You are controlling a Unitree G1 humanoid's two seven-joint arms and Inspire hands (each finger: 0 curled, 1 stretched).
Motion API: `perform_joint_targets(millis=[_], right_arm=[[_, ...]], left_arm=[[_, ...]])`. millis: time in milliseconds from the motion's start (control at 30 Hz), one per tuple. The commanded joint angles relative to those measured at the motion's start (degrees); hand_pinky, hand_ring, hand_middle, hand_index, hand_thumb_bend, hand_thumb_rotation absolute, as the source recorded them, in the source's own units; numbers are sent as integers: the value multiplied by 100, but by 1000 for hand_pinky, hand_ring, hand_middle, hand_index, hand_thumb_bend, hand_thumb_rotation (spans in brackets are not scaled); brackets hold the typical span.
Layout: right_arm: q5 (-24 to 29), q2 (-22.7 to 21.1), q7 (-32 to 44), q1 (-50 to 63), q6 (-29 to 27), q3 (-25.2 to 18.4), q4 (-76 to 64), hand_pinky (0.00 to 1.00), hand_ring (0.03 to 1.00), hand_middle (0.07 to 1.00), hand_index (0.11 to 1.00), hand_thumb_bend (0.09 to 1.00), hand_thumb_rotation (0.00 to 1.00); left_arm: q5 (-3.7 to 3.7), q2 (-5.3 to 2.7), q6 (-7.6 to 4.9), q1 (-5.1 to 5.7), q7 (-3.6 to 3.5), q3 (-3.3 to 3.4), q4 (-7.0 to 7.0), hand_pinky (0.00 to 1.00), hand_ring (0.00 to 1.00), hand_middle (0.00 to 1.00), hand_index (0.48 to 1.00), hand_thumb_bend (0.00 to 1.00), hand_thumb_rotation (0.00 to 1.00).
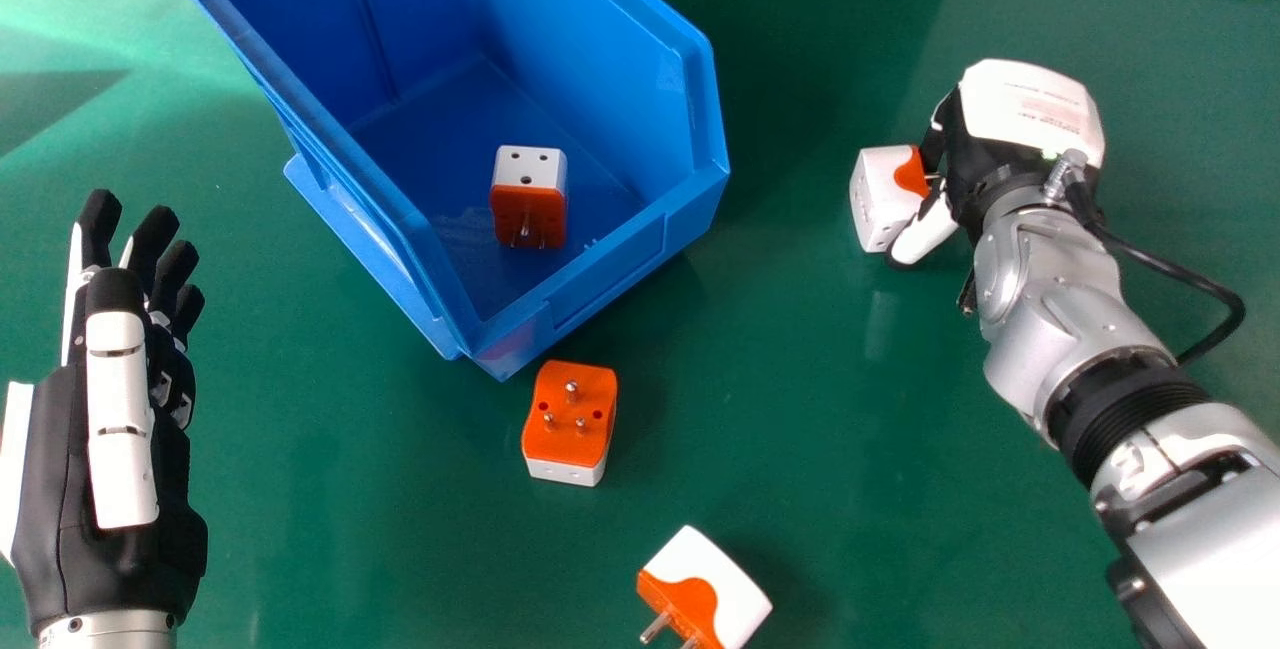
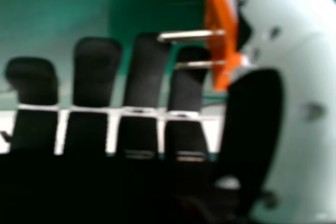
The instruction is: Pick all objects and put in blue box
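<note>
While one plug adapter is lying inside the blue box, my right hand is at a second adapter, right of the box. Two more, the orange-faced adapter and the white-topped adapter, are waiting on the desk, so I'm counting three left to box. My left hand is idling, fingers straight.

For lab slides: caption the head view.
Black-and-white right hand at an orange-and-white plug adapter; an open blue plastic box holds another, two more on the green table.
</note>
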Motion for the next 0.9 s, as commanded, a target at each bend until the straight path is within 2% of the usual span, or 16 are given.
perform_joint_targets(millis=[0,267,400,667,700,733,767,833,867], right_arm=[[50,-52,85,-230,61,-41,-86,201,282,432,516,523,3],[-6,-44,307,-288,190,23,-96,211,298,439,517,523,8],[41,-39,366,-305,219,-8,-124,207,295,446,511,525,8],[39,3,438,-387,332,9,-13,216,312,466,549,548,3],[24,-7,406,-374,303,21,-36,222,320,462,544,605,64],[2,-17,375,-359,289,39,-64,222,320,462,544,605,64],[-22,-23,356,-348,292,60,-91,229,331,466,549,655,119],[21,-5,362,-356,355,20,-112,229,331,466,549,655,119],[26,0,363,-356,375,17,-121,247,359,484,563,700,159]], left_arm=[[21,2,-68,50,-1,31,-133,981,956,959,987,466,938],[-43,-26,-77,43,-46,18,-107,983,960,963,991,465,939],[-5,-29,-102,43,-29,28,-99,984,961,964,992,463,939],[-8,-27,-98,55,-28,35,-105,980,962,964,991,459,942],[3,-22,-102,57,-28,35,-104,980,962,965,992,458,943],[11,-21,-103,58,-24,36,-105,980,962,965,992,458,943],[19,-21,-98,59,-15,37,-108,981,962,964,992,457,944],[26,-27,-87,55,4,38,-115,981,962,964,992,457,944],[28,-28,-95,51,4,37,-110,980,962,964,992,455,947]])
